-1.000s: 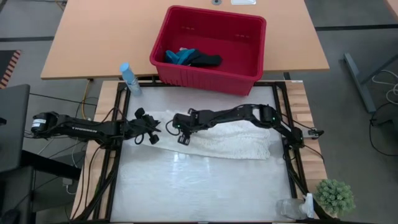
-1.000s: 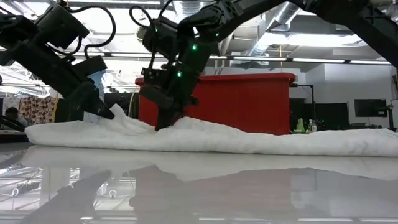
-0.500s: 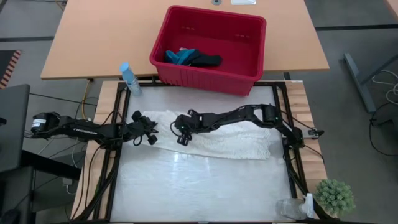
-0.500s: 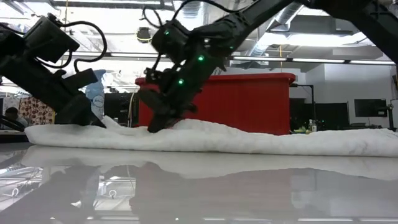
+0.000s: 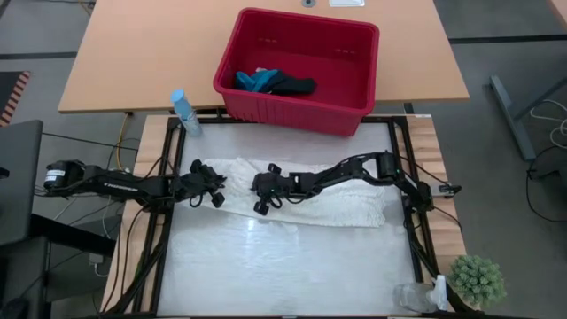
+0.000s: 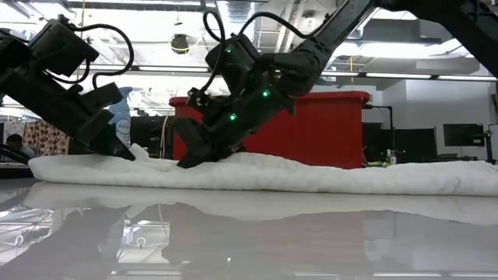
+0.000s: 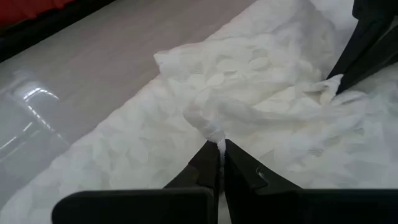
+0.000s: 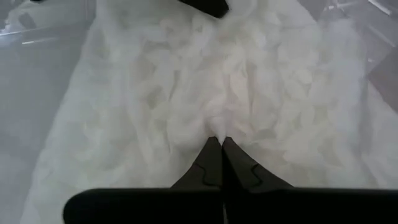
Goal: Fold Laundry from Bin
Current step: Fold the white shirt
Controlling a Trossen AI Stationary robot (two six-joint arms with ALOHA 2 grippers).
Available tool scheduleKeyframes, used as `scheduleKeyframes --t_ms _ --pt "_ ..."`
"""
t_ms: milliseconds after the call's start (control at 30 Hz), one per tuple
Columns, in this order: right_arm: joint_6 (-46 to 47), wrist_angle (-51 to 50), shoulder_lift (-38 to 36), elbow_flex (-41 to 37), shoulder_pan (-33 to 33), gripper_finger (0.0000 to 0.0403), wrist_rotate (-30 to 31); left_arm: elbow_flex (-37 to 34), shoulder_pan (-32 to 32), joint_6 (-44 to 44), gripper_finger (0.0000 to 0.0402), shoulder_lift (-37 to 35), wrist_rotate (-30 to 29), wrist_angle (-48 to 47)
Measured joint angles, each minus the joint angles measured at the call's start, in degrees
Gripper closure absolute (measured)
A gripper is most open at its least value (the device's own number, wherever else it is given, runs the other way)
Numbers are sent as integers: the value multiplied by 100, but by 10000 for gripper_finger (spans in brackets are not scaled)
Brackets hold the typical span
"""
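Setting: robotics lab or workshop in an open industrial hall.
Evidence, overhead: bare ducts and pipes (image 6: 311, 23) with strip lighting under an unfinished ceiling.
Evidence, floor: grey floor with loose cables (image 5: 542, 190).
Evidence, furniture: plain wooden table (image 5: 133, 53) butted against the far edge of a black-framed work table (image 5: 266, 266) with a glossy white surface.
Evidence, background: dark monitor (image 6: 459, 136) and cluttered benches across the room.
Incidentals: small potted plant (image 5: 477, 280) at the work table's near right corner.

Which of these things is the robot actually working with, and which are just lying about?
Part of the job:
white cloth, pinched by the left hand and the right hand
red bin
dark cloth and teal cloth inside the bin

Just lying about:
spray bottle
small green plant
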Motion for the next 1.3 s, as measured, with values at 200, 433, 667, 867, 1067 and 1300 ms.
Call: scheduleKeyframes --t_ms 200,433,667,867,1067,1300 --pt "-199 -91 -1 -34 17 370 7 -2 0 -68 401 2 2 1" --pt "-610 -435 -476 -31 71 358 0 0 0 -88 401 2 11 -6" --pt "-598 187 -515 -350 -85 356 -650 0 0 -72 401 2 -12 -11" --pt "-426 1759 -526 -1363 -205 355 -785 0 0 -41 401 2 10 -21" --pt "-515 2013 -556 -1544 -208 346 -1006 0 0 -50 401 2 8 -18" --pt "-850 2017 -557 -1540 -208 302 -1051 0 0 -76 401 2 4 -18"
